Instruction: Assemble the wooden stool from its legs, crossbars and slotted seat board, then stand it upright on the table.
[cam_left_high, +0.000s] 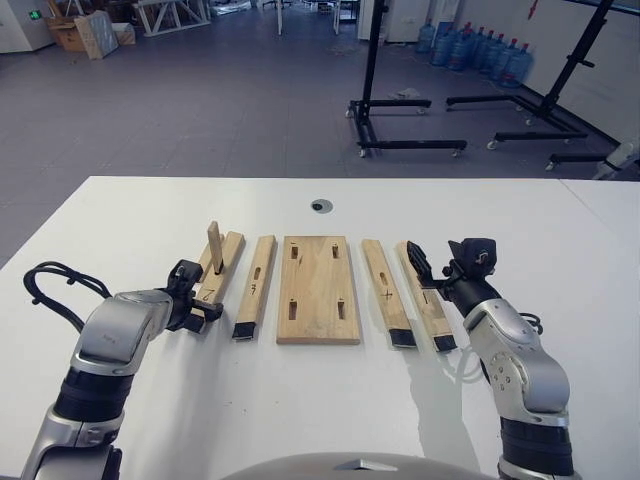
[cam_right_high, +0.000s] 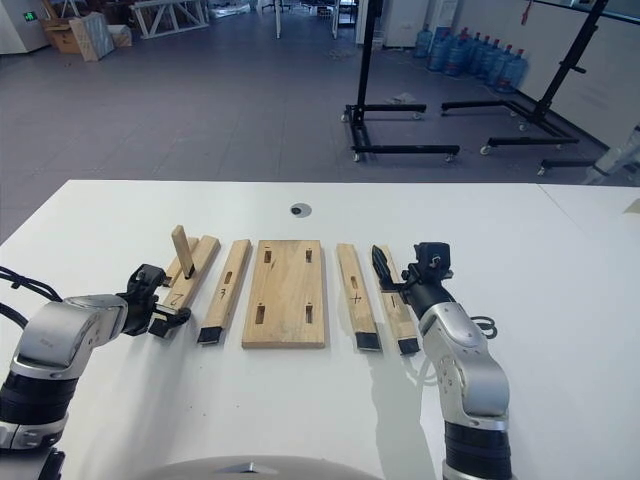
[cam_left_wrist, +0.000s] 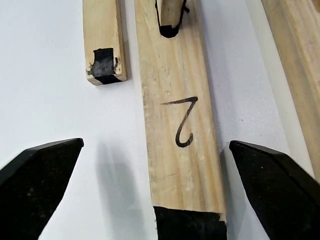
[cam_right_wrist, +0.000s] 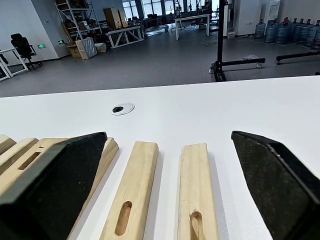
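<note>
1. Your left claw (cam_left_wrist: 156, 144) is nearest to you, on the left side of the white table (cam_left_high: 120, 220). Its two black, pointy fingers (cam_left_wrist: 40, 180) are wide apart, one on each side of a wooden leg. Bare table shows between the fingers and the wood, and the claw holds nothing.
2. That numbered leg (cam_left_wrist: 180, 125) is a long, flat piece of pale, smooth wood with fine lines in it. Its near end is black. A 2 is drawn on it in dark pen.
3. A small wooden peg (cam_left_high: 214, 247) stands up from the far part of the numbered leg, and the peg is black at its foot. A short stick (cam_left_wrist: 105, 45) with a black patch on its end lies flat just beside the leg.
4. Your right claw (cam_left_high: 425, 262) is on the right side, over the far end of the outer right leg (cam_left_high: 432, 310). Its fingers are spread apart too, with nothing between them.
5. In the middle lies the seat board (cam_left_high: 318, 288), a flat wooden rectangle with four little slots. Another marked leg (cam_left_high: 255, 285) lies on its left. The plus-marked leg (cam_left_high: 385, 290) lies on its right. Both have black near ends.
6. Farther off, there is a small round hole (cam_left_high: 321, 205) in the table.
7. Past the table you can see a grey floor (cam_left_high: 200, 90), black stands on wheels (cam_left_high: 405, 120) and blue water bottles (cam_left_high: 480, 50).
</note>
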